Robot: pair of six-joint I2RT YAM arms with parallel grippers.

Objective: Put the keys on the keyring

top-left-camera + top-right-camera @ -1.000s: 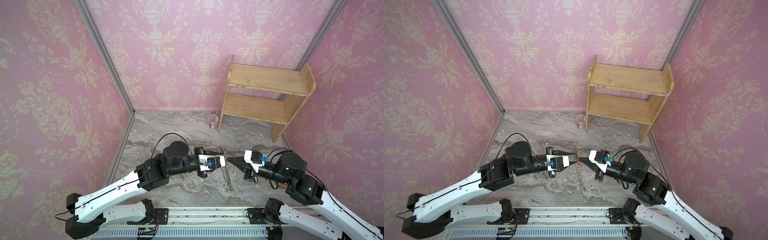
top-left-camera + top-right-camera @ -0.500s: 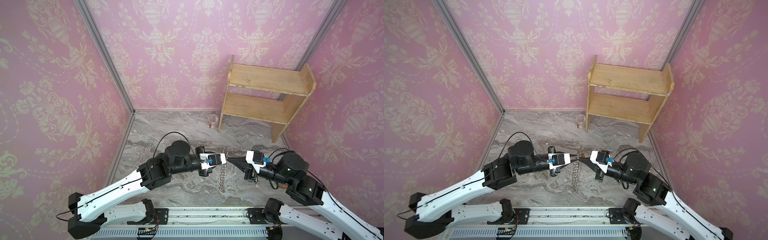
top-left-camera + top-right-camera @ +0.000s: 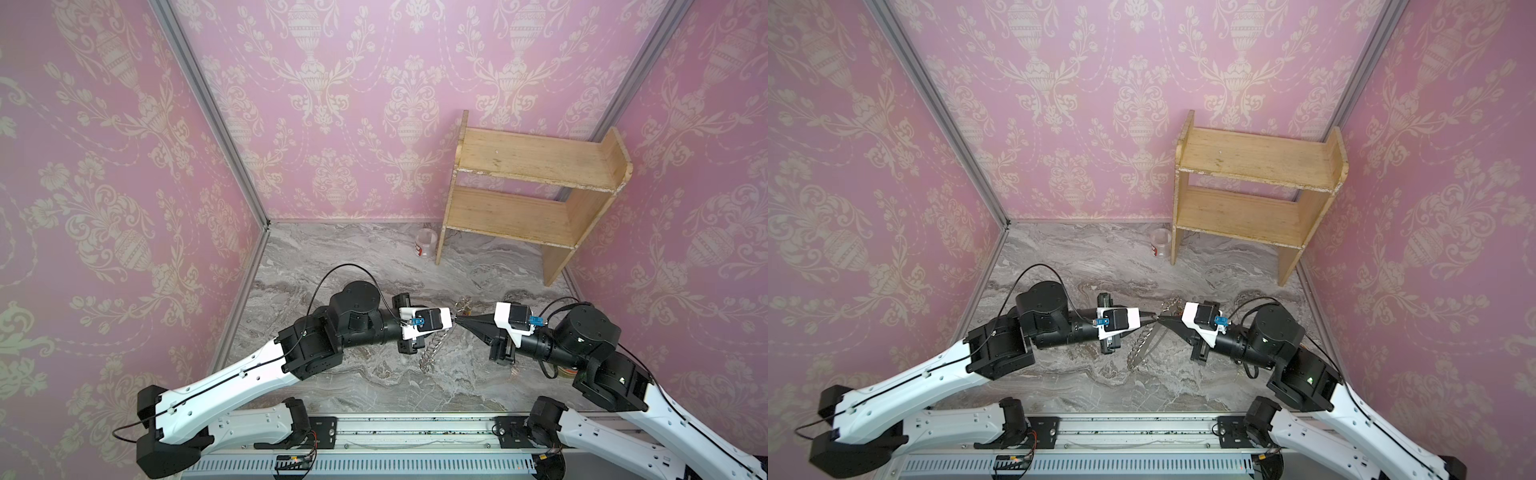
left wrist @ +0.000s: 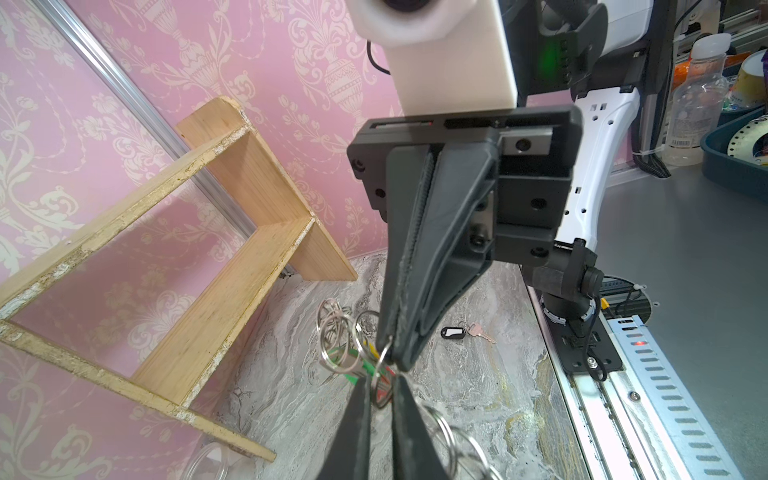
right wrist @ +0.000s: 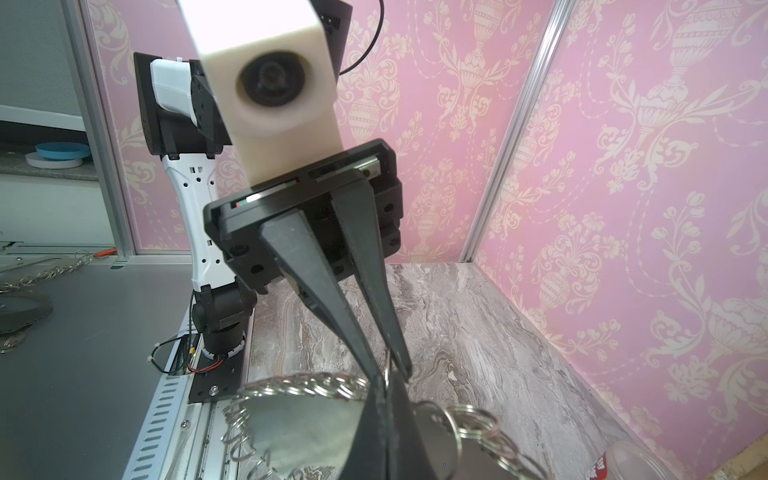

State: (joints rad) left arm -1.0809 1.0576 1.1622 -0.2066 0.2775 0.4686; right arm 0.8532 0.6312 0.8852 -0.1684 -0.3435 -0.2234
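marble tabletop (image 3: 374, 257); right gripper (image 4: 397, 353) and left gripper (image 4: 381, 384) pinched shut on the keyring (image 4: 379, 395) mid-frame; next i'd prise it open.

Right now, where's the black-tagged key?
In the left wrist view the black-tagged key lies flat on the marble table, on its right side near the right arm's base, apart from the keyring held up at centre.

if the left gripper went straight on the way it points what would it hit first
The keyring at the tip of the left gripper, then right behind it the right gripper, facing it tip to tip.
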